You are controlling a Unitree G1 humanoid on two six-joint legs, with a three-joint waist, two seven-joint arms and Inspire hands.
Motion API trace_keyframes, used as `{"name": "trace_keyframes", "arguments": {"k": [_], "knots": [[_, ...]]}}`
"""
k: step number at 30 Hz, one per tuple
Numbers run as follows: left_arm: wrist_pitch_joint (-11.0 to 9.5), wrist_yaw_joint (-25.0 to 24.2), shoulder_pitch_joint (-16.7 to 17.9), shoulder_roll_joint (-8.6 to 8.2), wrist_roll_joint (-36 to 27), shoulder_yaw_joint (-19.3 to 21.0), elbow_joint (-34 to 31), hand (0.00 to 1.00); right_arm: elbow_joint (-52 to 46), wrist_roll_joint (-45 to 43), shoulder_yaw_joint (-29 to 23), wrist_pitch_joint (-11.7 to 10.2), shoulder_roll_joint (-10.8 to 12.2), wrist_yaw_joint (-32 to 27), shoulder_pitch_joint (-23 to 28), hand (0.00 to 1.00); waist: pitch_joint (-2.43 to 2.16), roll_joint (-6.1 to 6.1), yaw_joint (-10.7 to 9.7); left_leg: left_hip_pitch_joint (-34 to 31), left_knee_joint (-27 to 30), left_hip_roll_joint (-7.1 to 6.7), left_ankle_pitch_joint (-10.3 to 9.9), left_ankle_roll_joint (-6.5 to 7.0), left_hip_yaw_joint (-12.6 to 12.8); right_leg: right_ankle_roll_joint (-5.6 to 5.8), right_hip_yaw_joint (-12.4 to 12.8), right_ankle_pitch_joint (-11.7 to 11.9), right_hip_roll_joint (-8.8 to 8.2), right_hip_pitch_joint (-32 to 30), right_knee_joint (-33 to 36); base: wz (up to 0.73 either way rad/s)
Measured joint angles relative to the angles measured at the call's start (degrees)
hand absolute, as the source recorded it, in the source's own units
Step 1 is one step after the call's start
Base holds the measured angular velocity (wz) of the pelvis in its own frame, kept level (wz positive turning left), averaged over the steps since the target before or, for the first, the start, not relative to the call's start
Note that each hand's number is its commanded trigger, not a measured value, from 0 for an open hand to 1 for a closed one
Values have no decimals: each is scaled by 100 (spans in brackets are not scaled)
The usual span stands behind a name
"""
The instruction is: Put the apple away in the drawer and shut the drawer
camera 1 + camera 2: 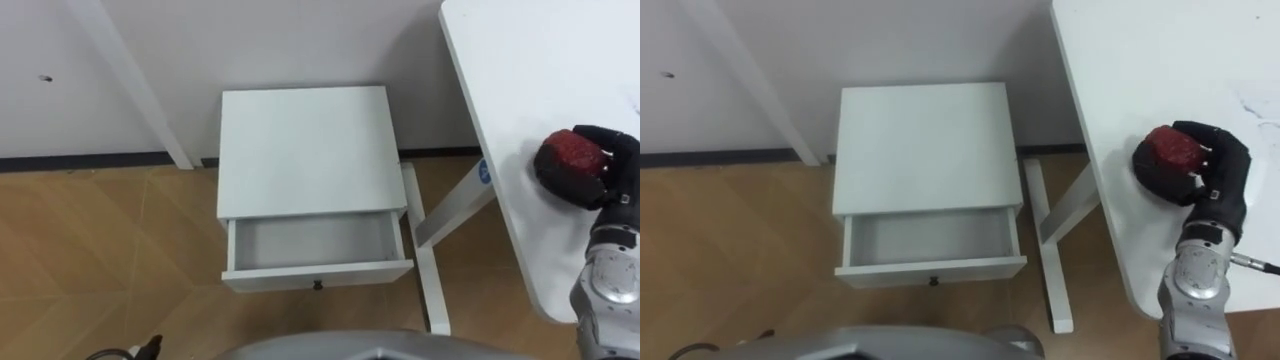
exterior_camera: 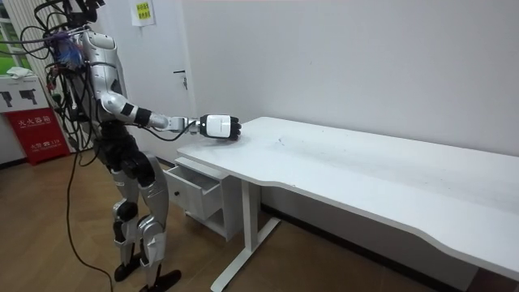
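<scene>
Apple point(image 1: 1172, 150): palm side and underside covered by the curled right hand point(image 1: 1220, 175); table point(image 1: 1110, 60) beneath the hand: cut off at the top and right edges; drawer point(image 1: 930, 240), well left of the hand: rear hidden under the cabinet top point(image 1: 925, 140).

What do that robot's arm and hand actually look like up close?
The right robot hand is black with chunky fingers. Behind it comes a rounded, glossy silver-grey forearm, with a thin dark cable leaving the wrist. In the room view the arm alternates silver shells and black joints.
</scene>
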Motion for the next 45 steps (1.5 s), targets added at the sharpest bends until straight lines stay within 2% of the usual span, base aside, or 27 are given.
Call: {"name": "trace_keyframes", "arguments": {"k": [15,20,29,38,42,45], "knots": [[20,-71,-80,0,-3,-89,32,0,-39,22,27,-14,4,133,-85,100,3,76,-2,-46,2,28,2,-12,-6,-30,-37,20,27,-26,-30,0],[115,-113,-108,0,-1,-134,29,0,-212,30,87,133,4,368,-87,100,5,72,-3,-65,-12,33,6,-24,-3,-47,-36,32,37,-43,-36,0],[128,-167,-188,0,0,-148,84,0,-634,-1,586,276,3,1020,-110,100,10,19,27,-124,12,40,14,-38,-16,-60,-39,42,46,-97,-31,0],[128,-167,-483,17,117,-329,83,0,-879,-452,925,342,7,1435,-122,100,16,-22,89,-215,74,57,15,-41,-71,-71,-108,53,51,-128,-44,3],[123,-172,-587,23,116,-406,83,0,-905,-575,1473,467,5,1932,-123,100,29,-8,184,-281,106,48,17,-43,-161,-75,-220,57,41,-126,-66,12],[117,-231,-649,25,116,-433,84,0,-905,-805,1814,529,6,2267,-121,100,65,35,314,-336,157,40,17,-43,-193,-69,-263,82,39,-119,-143,10]]}}
